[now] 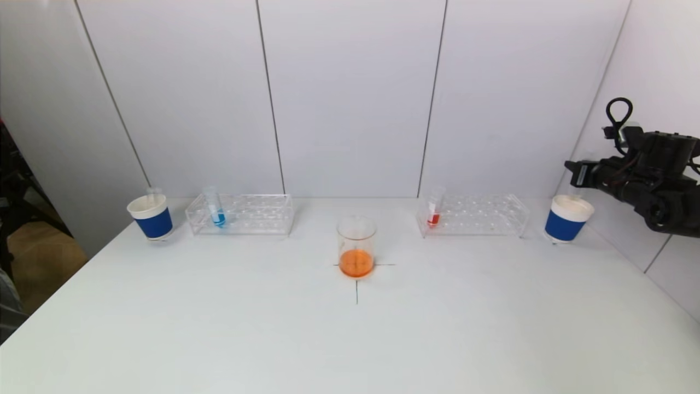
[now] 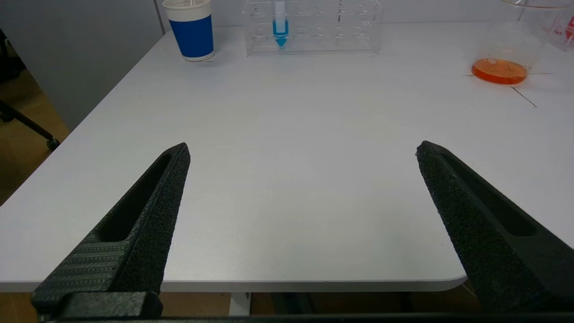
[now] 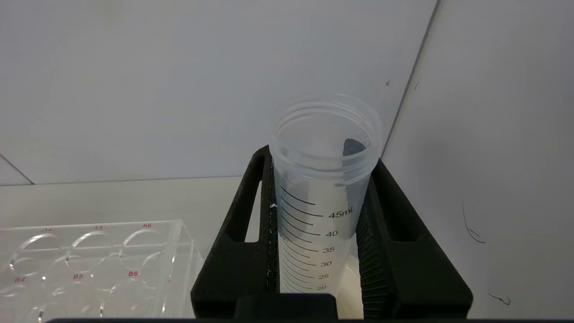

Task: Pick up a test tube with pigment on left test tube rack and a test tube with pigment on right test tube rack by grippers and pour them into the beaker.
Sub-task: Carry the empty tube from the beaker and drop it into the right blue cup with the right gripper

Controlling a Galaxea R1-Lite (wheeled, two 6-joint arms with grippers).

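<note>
Our right end effector (image 3: 320, 179) is clamped on an empty graduated test tube (image 3: 323, 188), holding it upright with its open mouth above the fingers (image 3: 251, 233). In the head view this arm hangs at the far right edge of the bench (image 1: 350, 339), just above the right paper cup (image 1: 567, 218). The right test tube rack (image 1: 473, 215) lies inboard of it, with a tube of red pigment (image 1: 434, 210) standing in the rack end farthest from this end effector.

The beaker (image 1: 356, 247) with orange liquid sits on the centre cross mark, well apart from it.

Our left end effector (image 2: 302, 152) hovers over the near bench edge with its fingers spread wide, holding nothing. Far ahead of it stand the left test tube rack (image 2: 314, 27) with a tube of blue pigment (image 2: 280, 24) and the left paper cup (image 2: 190, 29).
</note>
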